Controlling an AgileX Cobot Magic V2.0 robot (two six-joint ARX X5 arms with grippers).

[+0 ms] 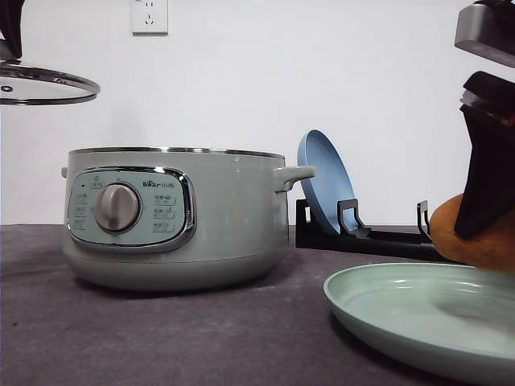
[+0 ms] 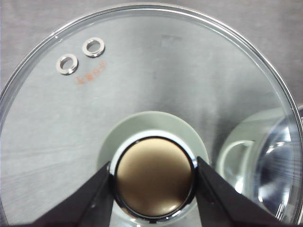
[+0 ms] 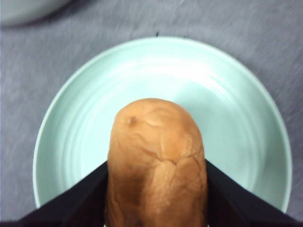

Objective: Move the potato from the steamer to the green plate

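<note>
My right gripper (image 1: 483, 217) is shut on the orange-brown potato (image 1: 471, 237), held just above the pale green plate (image 1: 402, 310) at the front right of the table. From the right wrist camera, the potato (image 3: 156, 161) sits between the black fingers (image 3: 71, 203) over the middle of the green plate (image 3: 236, 118). The sage-green steamer (image 1: 173, 217) stands open at the left. High at the far left, my left gripper (image 2: 154, 182) is shut on the knob (image 2: 154, 177) of the steamer's glass lid (image 1: 44, 84).
A blue plate (image 1: 326, 181) leans in a black rack (image 1: 362, 233) behind the steamer and the green plate. A white wall with a socket (image 1: 149, 16) closes off the back. The dark grey table (image 1: 161, 338) lies bare in front of the steamer.
</note>
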